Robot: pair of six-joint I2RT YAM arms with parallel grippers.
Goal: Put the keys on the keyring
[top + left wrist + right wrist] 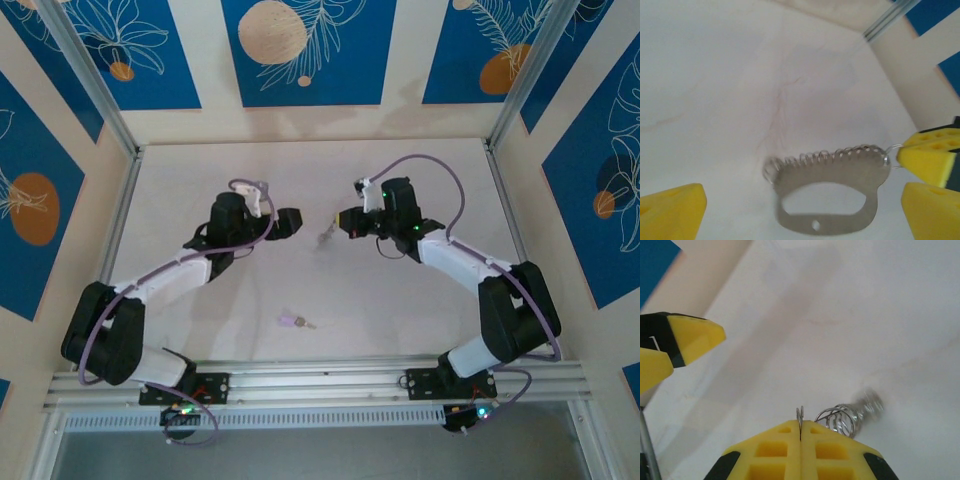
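Your right jaws pinch a wire loop of the flat metal keyring (pixel 830 170); left jaws spread beside it

One lilac-headed key (pixel 297 321) lies apart from the one keyring (pixel 830 170). The keyring's small wire loops (pixel 815 157) are too blurred to count.

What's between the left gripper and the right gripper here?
The keyring, held by the shut right gripper and extending toward the open left gripper; the top view shows it.
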